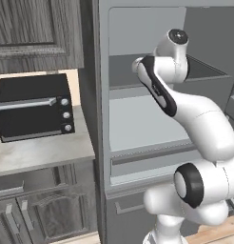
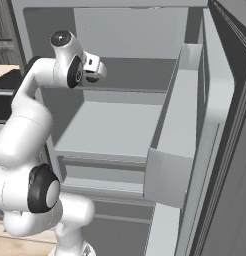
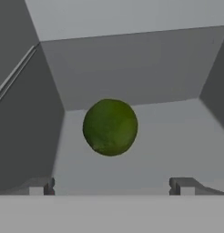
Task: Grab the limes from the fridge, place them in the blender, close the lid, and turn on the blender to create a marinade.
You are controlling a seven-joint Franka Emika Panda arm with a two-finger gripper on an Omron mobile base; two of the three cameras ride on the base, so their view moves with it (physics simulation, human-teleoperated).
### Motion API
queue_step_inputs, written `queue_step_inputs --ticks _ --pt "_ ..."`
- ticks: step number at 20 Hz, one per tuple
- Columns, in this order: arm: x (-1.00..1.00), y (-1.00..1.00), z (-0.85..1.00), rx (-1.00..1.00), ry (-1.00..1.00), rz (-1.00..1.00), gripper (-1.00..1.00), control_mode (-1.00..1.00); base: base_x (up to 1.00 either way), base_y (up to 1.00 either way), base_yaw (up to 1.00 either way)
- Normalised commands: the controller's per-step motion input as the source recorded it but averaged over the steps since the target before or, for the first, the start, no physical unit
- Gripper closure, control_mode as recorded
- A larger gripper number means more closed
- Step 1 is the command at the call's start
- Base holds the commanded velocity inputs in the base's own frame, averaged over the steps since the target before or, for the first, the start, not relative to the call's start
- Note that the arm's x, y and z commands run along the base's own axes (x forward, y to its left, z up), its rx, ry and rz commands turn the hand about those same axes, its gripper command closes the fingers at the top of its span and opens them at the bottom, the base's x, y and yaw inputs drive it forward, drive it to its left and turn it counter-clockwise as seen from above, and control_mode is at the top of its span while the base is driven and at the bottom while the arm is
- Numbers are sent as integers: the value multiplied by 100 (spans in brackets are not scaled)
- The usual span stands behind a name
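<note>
The fridge [image 1: 102,95] stands open, and my arm reaches into its upper shelf [image 2: 135,75]. In the hand view one dark green lime [image 3: 109,127] lies on the pale shelf floor straight ahead, centred between my fingertips and a short way beyond them. My gripper [image 3: 111,185] is open, with one fingertip [image 3: 41,185] at the left, the other at the right, and nothing between them. In the right base view my gripper [image 2: 97,70] sits at the shelf's left side, with the lime [image 2: 92,78] just showing beside it. The blender and the lid are out of view.
The fridge door [image 2: 215,125] is swung open to the right, with bins [image 2: 170,175] on its inside. Below the arm are a wide shelf [image 2: 115,130] and a drawer [image 1: 147,167]. A black toaster oven [image 1: 33,107] stands on the counter [image 1: 43,152] to the left, under wooden cabinets [image 1: 38,33].
</note>
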Motion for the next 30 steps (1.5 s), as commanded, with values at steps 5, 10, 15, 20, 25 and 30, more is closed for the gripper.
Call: queue_step_inputs --ticks 5,10,15,20,25,30 --pt "46 0 -18 0 0 3 -100 -100 0 0 0" --pt "49 0 -22 0 0 2 -100 -100 0 0 0" --pt "18 0 -19 0 0 3 -100 -100 0 0 0" --pt "14 0 -18 0 0 3 -100 -100 0 0 0" --pt "25 0 -18 0 0 3 100 -100 0 0 0" --pt "-11 2 -1 0 -5 5 100 -100 0 0 0"
